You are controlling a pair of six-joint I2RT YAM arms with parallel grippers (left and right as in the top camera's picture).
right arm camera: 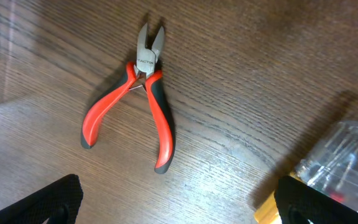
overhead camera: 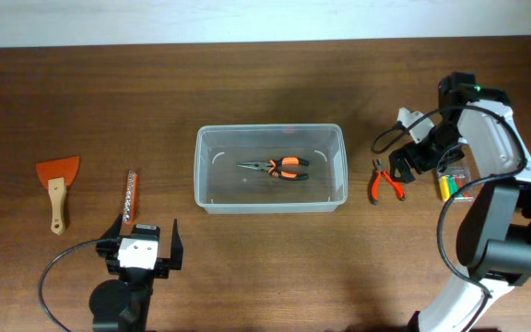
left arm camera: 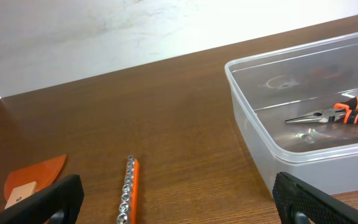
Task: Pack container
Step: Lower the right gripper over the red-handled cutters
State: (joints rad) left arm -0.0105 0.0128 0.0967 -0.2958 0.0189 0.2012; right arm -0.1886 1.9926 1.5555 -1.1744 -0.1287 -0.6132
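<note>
The clear plastic container [overhead camera: 271, 202] sits mid-table with orange-handled long-nose pliers [overhead camera: 279, 167] inside; both also show in the left wrist view, the container [left arm camera: 272, 143] and the pliers [left arm camera: 340, 114]. Red-handled cutters [overhead camera: 383, 182] lie on the table right of the container and show in the right wrist view [right arm camera: 143, 93]. My right gripper [overhead camera: 422, 159] is open and empty, just right of the cutters [right arm camera: 179, 205]. My left gripper [overhead camera: 144, 247] is open and empty near the front left, close to an orange socket rail [overhead camera: 129, 195] [left arm camera: 128, 190].
An orange scraper with a wooden handle [overhead camera: 57, 186] lies at far left [left arm camera: 30, 180]. A small clear case with yellow, green and red pieces [overhead camera: 454, 182] sits by the right arm [right arm camera: 334, 162]. A black cable loops near the right arm.
</note>
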